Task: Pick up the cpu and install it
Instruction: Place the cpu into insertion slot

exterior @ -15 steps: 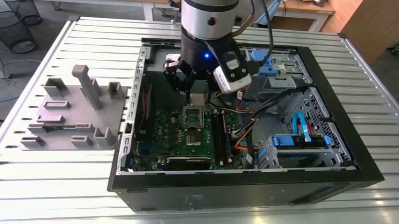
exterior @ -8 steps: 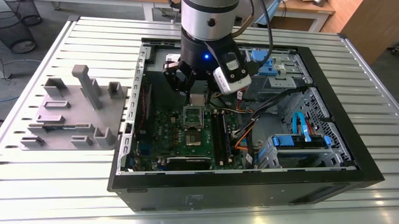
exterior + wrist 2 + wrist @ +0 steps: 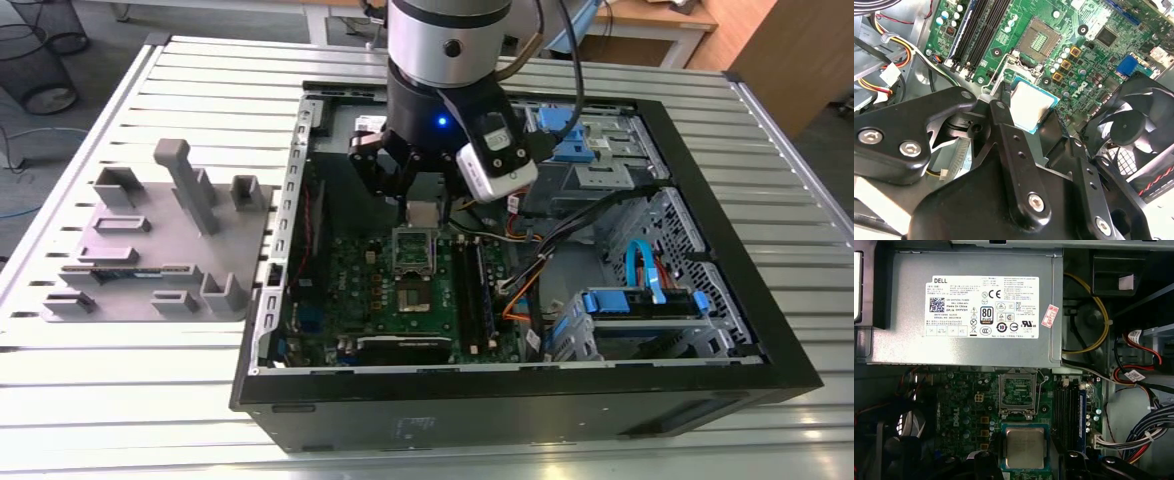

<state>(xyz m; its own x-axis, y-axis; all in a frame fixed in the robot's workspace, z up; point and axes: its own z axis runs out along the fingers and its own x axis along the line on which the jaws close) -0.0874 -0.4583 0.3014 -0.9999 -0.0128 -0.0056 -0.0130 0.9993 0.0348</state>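
Transfer step, chip in hand. Just above centre in the exterior view, your gripper [image 3: 418, 203] is closed on the cpu [image 3: 1032, 106], pinching its edges and holding it level above the motherboard [image 3: 354, 290]. The open socket [image 3: 1016, 391] lies just beside it, unfilled. By my judgement, seating calls for squaring chip to socket, then a gentle, straight descent.

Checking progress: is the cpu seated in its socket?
No; in the first wrist view the socket is empty and the cpu lies apart from it.
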